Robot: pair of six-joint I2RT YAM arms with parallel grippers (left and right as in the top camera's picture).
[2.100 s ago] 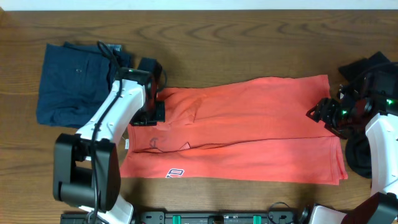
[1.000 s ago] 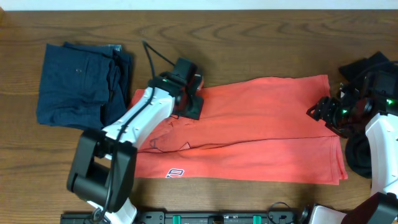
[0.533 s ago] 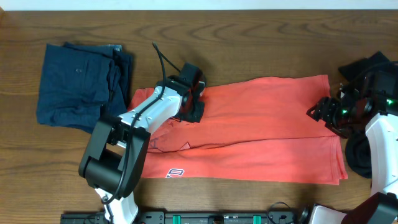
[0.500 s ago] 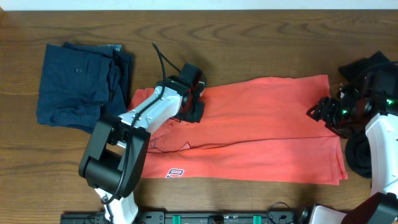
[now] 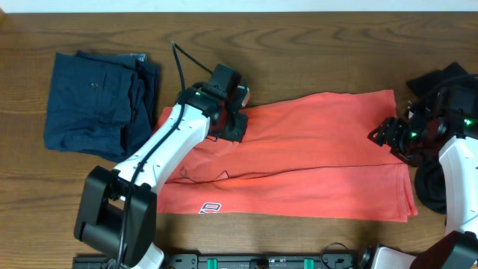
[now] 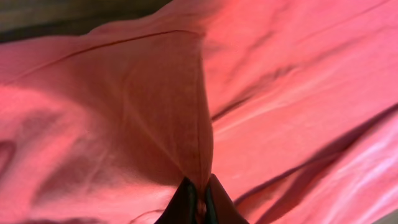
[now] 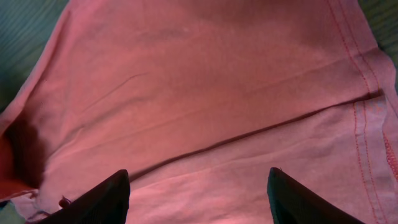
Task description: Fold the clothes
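The clothes lie on the wooden table. A coral-red T-shirt [image 5: 314, 161] is spread lengthwise across the middle, with a small white-and-navy logo [image 5: 210, 208] at its lower left. My left gripper [image 5: 233, 121] sits over the shirt's upper left part. In the left wrist view it [image 6: 200, 200] is shut on a raised ridge of the red fabric [image 6: 186, 124]. My right gripper [image 5: 390, 139] hovers at the shirt's right end, and its [image 7: 198, 179] fingers stand wide open over flat red cloth [image 7: 205, 93], holding nothing.
A folded dark navy garment [image 5: 93, 101] lies at the far left of the table [image 5: 299, 45]. Black cloth [image 5: 441, 78] is bunched at the right edge, partly under the right arm. A seamed hem [image 7: 360, 93] runs down the right of the right wrist view.
My left arm moved right from the shirt's left end to its upper left part and shut its jaws on a pinch of fabric. The right arm has not moved.
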